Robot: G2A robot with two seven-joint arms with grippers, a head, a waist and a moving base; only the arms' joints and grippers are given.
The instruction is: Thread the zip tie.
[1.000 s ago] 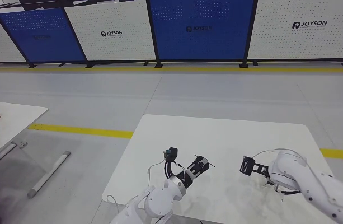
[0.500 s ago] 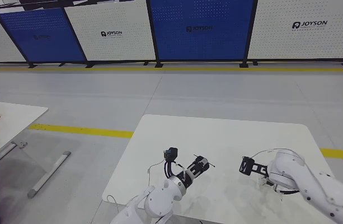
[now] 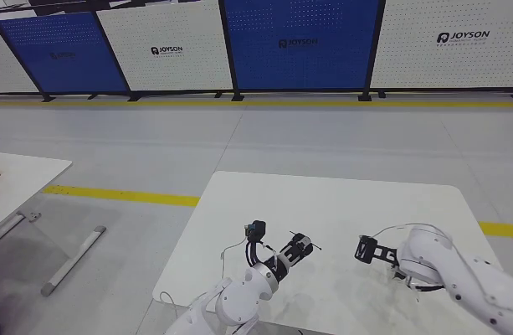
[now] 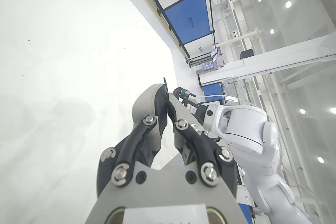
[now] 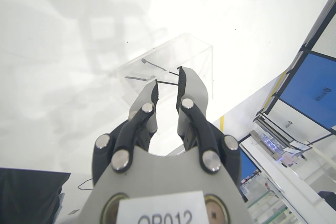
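My left gripper [image 3: 305, 244] hangs over the middle of the white table [image 3: 340, 197], shut on a thin black zip tie [image 4: 165, 82] whose short end sticks out past the fingertips. In the top view the zip tie tip [image 3: 318, 247] points toward my right gripper [image 3: 361, 249], a short gap away and lower down. My right gripper [image 5: 168, 79] is open. A thin black strip [image 5: 168, 83] crosses the gap between its fingertips; I cannot tell whether it touches the pads. The left wrist view shows the right gripper [image 4: 183, 96] just beyond the left fingertips.
A clear acrylic box [image 5: 191, 47] stands on the table beyond the right fingertips, with dark strip-like marks showing on or through it. A second white table [image 3: 22, 176] is far left. Blue and white panels [image 3: 302, 46] line the back, across open floor.
My right gripper has shifted slightly left, toward the left gripper. The left arm holds still with the zip tie.
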